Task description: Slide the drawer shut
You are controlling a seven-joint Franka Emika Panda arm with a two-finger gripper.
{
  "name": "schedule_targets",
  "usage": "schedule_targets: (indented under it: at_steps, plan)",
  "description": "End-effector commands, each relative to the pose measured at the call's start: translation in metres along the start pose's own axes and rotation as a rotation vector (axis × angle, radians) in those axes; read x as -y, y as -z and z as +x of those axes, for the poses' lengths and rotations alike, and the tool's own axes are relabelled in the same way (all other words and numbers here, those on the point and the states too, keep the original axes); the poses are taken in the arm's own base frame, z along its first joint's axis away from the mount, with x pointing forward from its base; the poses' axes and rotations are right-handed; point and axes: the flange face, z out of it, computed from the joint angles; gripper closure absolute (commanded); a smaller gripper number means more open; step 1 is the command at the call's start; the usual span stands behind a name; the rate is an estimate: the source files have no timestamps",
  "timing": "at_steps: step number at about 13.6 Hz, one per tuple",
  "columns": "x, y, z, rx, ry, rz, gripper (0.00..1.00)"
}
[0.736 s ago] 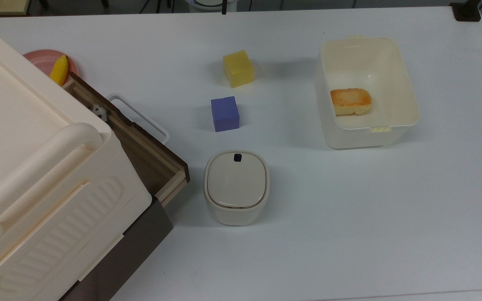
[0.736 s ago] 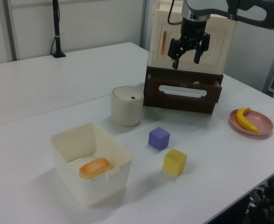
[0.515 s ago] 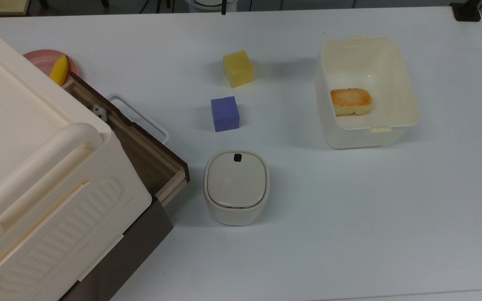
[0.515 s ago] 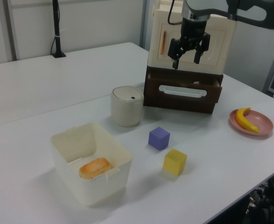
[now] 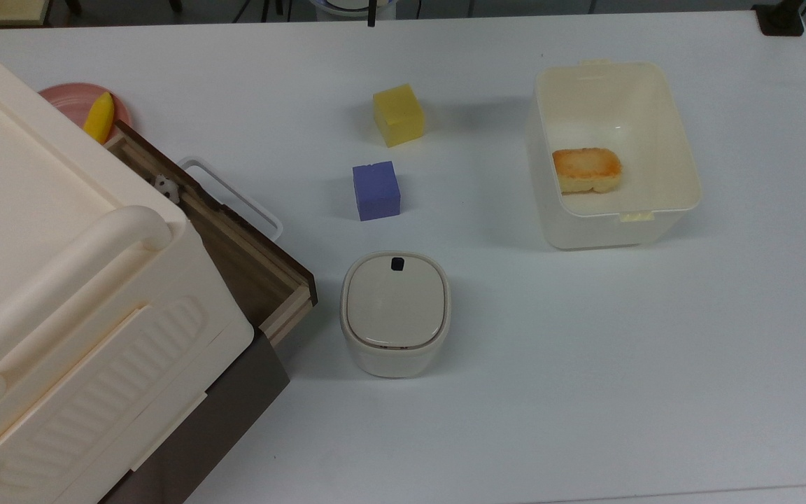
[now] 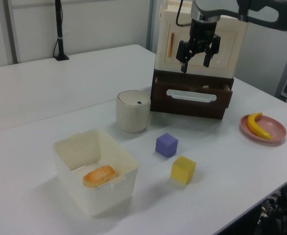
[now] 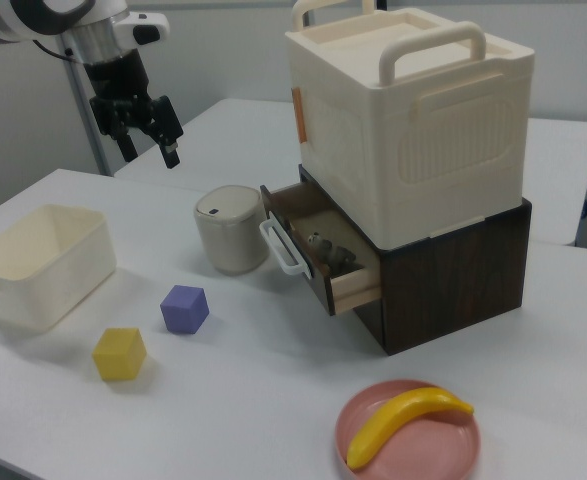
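White table | drawer stood part open, white handle outward | my gripper hung above it, fingers spread, holding nothing.

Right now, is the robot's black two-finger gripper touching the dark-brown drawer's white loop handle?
Apart. In the right view the open gripper hangs in the air well toward the right view's left of the drawer, with the lidded pot between it and the white loop handle.

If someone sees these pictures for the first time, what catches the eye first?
The big cream cabinet on a dark base, with its drawer pulled open toward the lidded pot. The open gripper hangs high over the table, and a banana lies on a pink plate.
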Motion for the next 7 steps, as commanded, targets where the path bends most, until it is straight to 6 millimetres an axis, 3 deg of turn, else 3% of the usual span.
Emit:
schedule_targets:
  at_steps: [1,7]
  plan:
    - [-0.0008,-0.0017,-0.002,-0.018,-0.007,0.024,0.0]
    - [-0.0011,-0.0035,-0.0024,-0.012,-0.002,0.02,0.0]
